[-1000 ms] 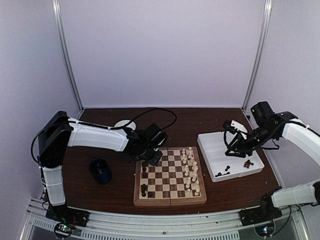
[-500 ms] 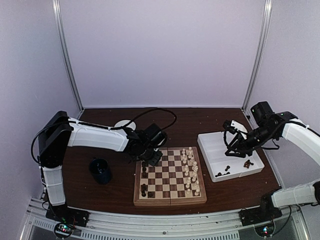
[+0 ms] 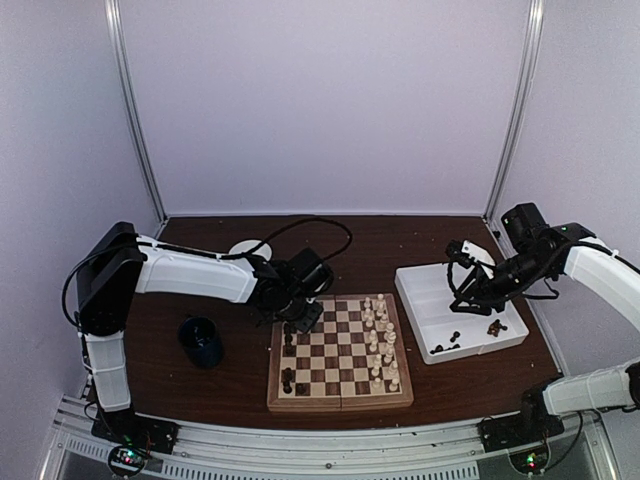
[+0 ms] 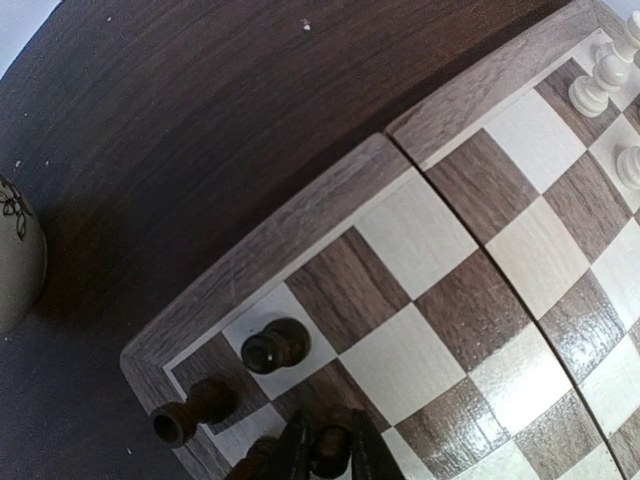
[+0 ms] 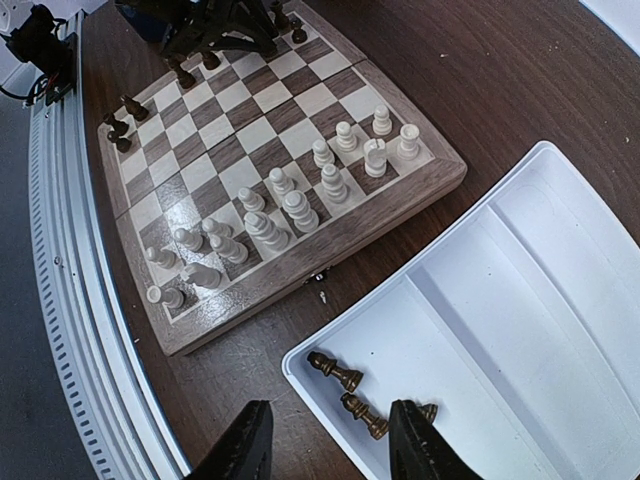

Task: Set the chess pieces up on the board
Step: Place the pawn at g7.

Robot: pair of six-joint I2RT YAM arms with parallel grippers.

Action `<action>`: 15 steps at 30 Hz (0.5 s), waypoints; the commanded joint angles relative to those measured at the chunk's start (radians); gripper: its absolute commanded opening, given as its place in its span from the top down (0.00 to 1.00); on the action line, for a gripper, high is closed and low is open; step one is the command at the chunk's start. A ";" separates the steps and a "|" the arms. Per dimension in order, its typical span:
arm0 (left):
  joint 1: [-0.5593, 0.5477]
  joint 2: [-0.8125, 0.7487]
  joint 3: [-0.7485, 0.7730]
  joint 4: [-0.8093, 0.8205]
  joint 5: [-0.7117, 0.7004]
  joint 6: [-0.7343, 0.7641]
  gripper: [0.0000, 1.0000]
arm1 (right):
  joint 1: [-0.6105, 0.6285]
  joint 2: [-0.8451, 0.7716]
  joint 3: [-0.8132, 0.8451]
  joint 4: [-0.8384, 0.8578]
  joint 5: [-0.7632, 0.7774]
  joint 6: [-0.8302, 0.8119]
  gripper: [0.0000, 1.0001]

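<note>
Your left tool (image 4: 330, 447) grips a dark piece (image 4: 331, 455) at the frame's bottom, so stand it gently on the board (image 4: 300, 222); your right tool (image 5: 330, 440) hangs open.

Robot lab booth: blank white wall panels (image 3: 320, 100), aluminium frame posts (image 3: 137, 120), dark table (image 3: 400, 235) on extrusion rail (image 3: 330, 445).

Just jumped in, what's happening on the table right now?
The left gripper is at the far-left corner of the chessboard, jaws shut on a dark piece next to three placed dark pieces. Cream pieces line the right side. The right gripper hovers open over the white tray, where loose dark pieces lie.
</note>
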 commanded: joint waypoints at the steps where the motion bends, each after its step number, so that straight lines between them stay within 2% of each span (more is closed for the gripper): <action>1: 0.004 -0.004 0.025 -0.015 -0.028 -0.006 0.86 | -0.006 -0.004 -0.012 0.008 -0.026 -0.003 0.56; 9: 0.004 -0.004 0.032 0.005 0.010 -0.006 0.84 | -0.006 -0.005 -0.011 0.006 -0.026 -0.004 0.57; 15: 0.002 -0.035 0.040 0.010 0.019 -0.001 0.76 | -0.006 -0.005 -0.004 -0.003 -0.026 -0.003 0.57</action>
